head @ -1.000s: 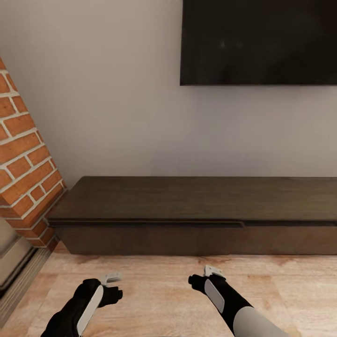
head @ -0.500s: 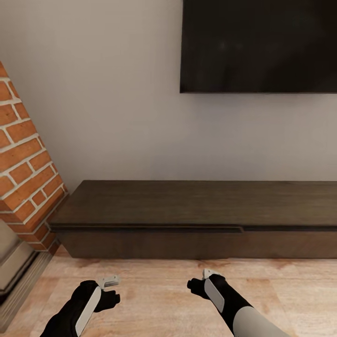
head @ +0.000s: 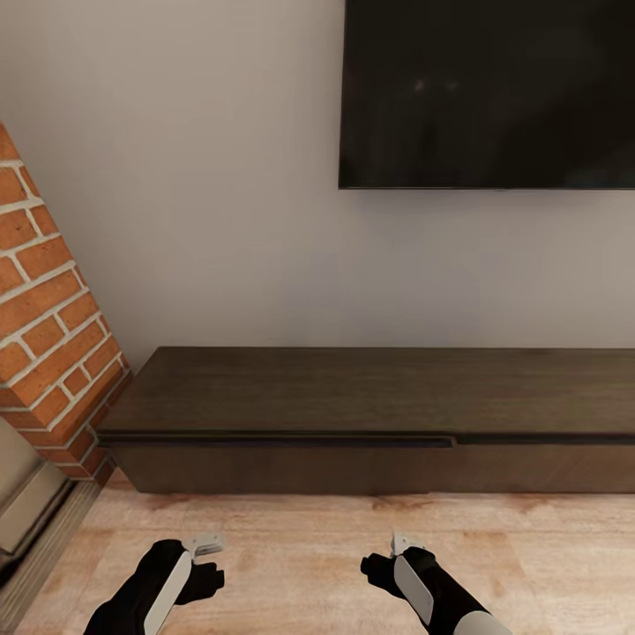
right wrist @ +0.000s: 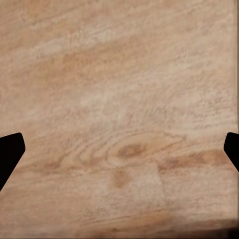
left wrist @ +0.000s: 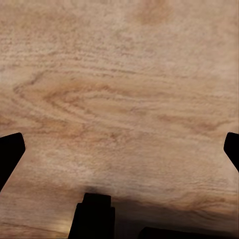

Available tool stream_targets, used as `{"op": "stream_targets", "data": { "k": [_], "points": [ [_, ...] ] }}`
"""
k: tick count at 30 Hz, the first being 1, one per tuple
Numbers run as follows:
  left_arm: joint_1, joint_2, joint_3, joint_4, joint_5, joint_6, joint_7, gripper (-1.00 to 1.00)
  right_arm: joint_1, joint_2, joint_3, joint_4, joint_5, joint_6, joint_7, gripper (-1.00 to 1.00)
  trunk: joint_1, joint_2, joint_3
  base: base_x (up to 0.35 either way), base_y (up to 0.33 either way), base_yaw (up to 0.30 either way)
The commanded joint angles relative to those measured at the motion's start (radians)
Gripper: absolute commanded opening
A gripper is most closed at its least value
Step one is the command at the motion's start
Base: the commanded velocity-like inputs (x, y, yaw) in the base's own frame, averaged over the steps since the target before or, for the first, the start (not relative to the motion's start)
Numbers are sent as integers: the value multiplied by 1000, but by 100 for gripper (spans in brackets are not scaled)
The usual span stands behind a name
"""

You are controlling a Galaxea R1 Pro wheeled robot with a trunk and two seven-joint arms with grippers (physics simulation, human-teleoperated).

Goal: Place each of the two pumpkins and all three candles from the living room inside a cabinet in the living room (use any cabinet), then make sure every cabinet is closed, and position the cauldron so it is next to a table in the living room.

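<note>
A: What's the biggest thing in front of you?

B: The pale grey wall, and on it, toward your right, a black screen mounted flat. A red brick column juts in at your left.

A: And the cabinet?

B: The cabinet runs long and low along the foot of that wall, under the screen, its left end just beside the brick. Its dark brown fronts look flush; you can see a thin seam under the top board with a small step right of centre. Its top is flat dark wood.

A: What lies between you and it?

B: Light wooden floor, with some knots in the grain. At the far left a beige piece of furniture pokes in; you cannot tell what it is.

A: Your hands?

B: Your left hand hangs low over the floor, apart from the cabinet; in the left wrist view its dark fingertips sit at opposite edges, so it is spread wide and released, grasping nothing. Your right hand hangs the same way over the planks, its fingertips spread just as far apart, released too.
</note>
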Motion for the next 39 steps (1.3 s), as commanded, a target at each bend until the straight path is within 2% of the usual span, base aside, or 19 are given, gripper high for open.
{"op": "stream_targets", "data": {
  "k": [1,10,27,35,39],
  "points": [
    [0,0,0,2,0,0,0,100,1,0,0,1,0,-1,0,100,-4,7,3,0,0,0],
    [0,0,2,45,-7,-4,-1,100,5,-1,0,19,1,-49,0,100,-38,70,26,0,0,-52],
    [0,-1,5,49,-6,-8,-1,100,6,-2,-1,21,3,-55,-3,100,-104,189,79,0,0,-2],
    [0,-1,1,108,-2,-96,1,100,6,-2,6,22,12,-54,-6,100,-134,245,104,0,0,0],
    [0,0,0,188,-3,-160,1,100,6,-2,5,36,12,-52,-7,100,-150,273,117,0,0,0]
  ]
}}
